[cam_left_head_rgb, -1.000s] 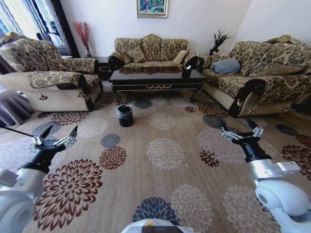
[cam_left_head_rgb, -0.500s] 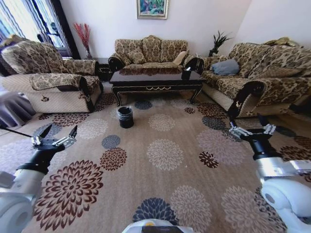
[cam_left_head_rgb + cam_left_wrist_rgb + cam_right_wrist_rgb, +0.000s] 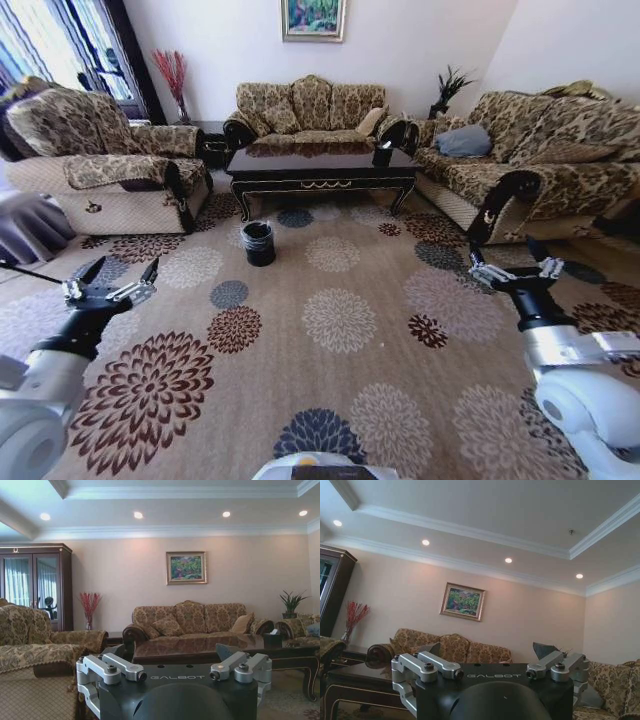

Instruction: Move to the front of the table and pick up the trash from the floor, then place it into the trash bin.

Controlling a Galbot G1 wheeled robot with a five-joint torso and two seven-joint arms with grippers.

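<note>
both the left gripper (image 3: 112,277) and right gripper (image 3: 512,264) hover over the carpet (image 3: 340,320), fingers spread wide, holding nothing, well short of the table (image 3: 322,165).

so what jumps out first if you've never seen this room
The floral carpet fills the floor, with the dark glossy table at the far end between patterned sofas. The small black trash bin stands on the carpet before it. The left end effector and right end effector are held open, high and apart.

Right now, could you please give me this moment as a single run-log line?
phase: approach | left gripper: open, empty | right gripper: open, empty | trash bin: on carpet before table
</note>
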